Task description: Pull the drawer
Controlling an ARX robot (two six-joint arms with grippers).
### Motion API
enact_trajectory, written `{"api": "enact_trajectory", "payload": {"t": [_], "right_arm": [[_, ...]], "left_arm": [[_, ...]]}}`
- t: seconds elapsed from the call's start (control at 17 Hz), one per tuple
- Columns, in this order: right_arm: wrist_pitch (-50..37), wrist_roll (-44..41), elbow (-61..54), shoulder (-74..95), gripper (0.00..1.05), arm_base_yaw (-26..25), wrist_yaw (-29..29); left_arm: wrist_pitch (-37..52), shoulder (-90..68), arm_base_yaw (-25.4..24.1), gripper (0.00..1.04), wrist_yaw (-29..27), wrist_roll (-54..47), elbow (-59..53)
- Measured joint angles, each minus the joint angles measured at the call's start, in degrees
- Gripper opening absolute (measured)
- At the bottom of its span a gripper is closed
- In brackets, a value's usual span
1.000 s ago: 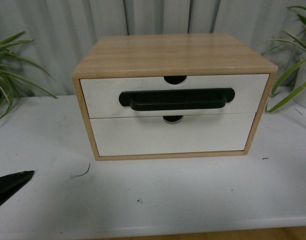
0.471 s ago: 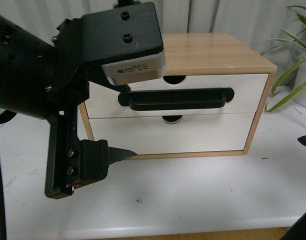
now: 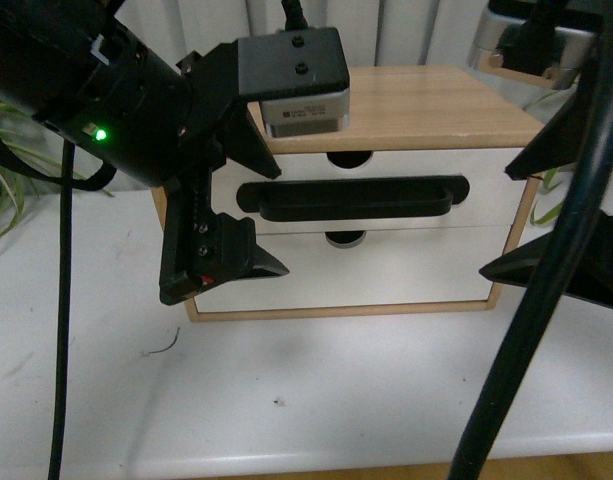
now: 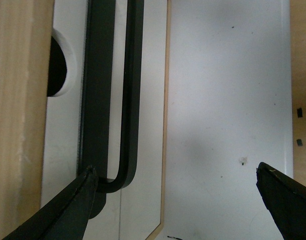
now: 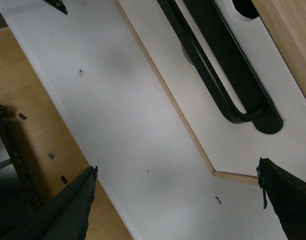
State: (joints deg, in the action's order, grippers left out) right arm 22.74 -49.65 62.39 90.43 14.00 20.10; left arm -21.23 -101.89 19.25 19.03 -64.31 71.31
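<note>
- A bare white table (image 3: 336,400) fills the foreground, leaving room for the drawer to slide out towards the camera
- The left gripper (image 3: 282,222) hangs at the cabinet's left front with its jaws spread wide and nothing between them; in its wrist view one finger (image 4: 68,210) lies just beside the end of the black bar handle (image 3: 356,198), apparently lining up for a grasp
- The right gripper (image 3: 494,221) flanks the other side, also released and empty (seemingly on standby)
- The drawer (image 3: 486,195), the upper of two, sits closed in the wooden cabinet (image 3: 426,105), directly above the plain lower drawer (image 3: 386,270)
- Its half-round notch (image 3: 348,158) shows only darkness, so what either drawer holds cannot be told; the pull appears not yet begun
</note>
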Motion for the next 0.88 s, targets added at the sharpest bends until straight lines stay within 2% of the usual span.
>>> {"api": "enact_trajectory", "payload": {"t": [0.41, 0.88], "right_arm": [[-0.52, -1.44, 4.85, 6.38, 0.98, 0.15, 1.99], [0.44, -2.73, 9.01, 10.62, 0.98, 0.28, 3.21]], "left_arm": [[-0.22, -6.25, -0.72, 0.98, 0.04, 2.62, 4.59], [-3.8, -7.82, -0.96, 0.98, -1.18, -0.68, 6.47]]}}
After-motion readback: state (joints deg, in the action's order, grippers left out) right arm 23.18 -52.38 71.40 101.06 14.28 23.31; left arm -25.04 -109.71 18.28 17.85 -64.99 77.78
